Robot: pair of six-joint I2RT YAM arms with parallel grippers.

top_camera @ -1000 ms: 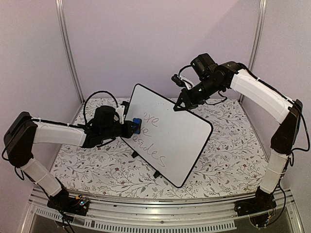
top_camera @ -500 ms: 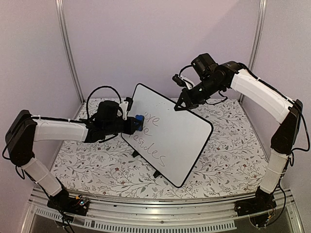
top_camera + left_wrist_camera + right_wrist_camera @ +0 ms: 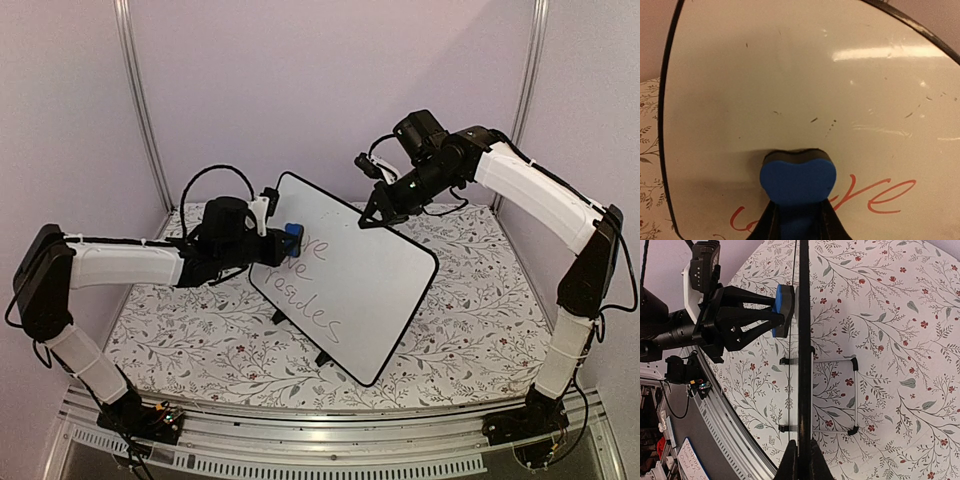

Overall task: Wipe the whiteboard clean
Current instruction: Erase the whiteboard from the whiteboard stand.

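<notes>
The whiteboard point(image 3: 350, 285) stands tilted on its small black feet, with faint handwriting point(image 3: 310, 305) across its left half. A blue eraser block point(image 3: 291, 240) presses against the board's upper left, and my left gripper point(image 3: 280, 243) is shut on it. In the left wrist view the eraser point(image 3: 797, 177) sits flat on the board point(image 3: 790, 75), just above red script point(image 3: 885, 192). My right gripper point(image 3: 372, 218) is shut on the board's top edge. Its wrist view shows the board edge-on point(image 3: 804, 340) between the fingertips point(image 3: 803, 457), with the eraser point(image 3: 784, 307) on the left face.
A floral cloth point(image 3: 480, 310) covers the table. The wire stand point(image 3: 855, 390) props the board from behind. A metal rail point(image 3: 330, 430) runs along the near edge, and upright poles point(image 3: 140, 100) flank the back wall.
My left gripper has slid the eraser up and to the right along the board's upper left, over the start of the top word. The right gripper and board have stayed put.
</notes>
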